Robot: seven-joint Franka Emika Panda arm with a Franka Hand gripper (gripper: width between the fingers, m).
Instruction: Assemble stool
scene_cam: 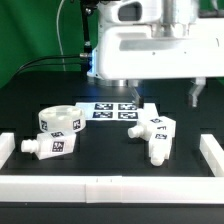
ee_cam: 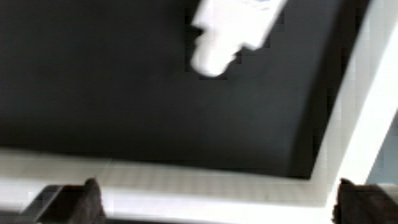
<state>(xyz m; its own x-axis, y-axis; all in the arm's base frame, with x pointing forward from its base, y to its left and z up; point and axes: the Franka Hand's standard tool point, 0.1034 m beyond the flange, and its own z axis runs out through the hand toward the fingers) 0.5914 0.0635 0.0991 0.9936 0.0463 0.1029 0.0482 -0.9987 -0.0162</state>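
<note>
The round white seat lies on the black table at the exterior view's left, with one tagged white leg just in front of it. Two more tagged legs lie close together at the right: one behind, one in front. My gripper hangs above the table in front of these two legs, open and empty. In the wrist view its dark fingertips stand far apart around the gripper's middle, over a white rail. A blurred white leg lies further off on the black table.
The marker board lies flat at the table's middle, behind the parts. White border rails run along the front, the left and the right. Another rail runs along the side of the wrist view.
</note>
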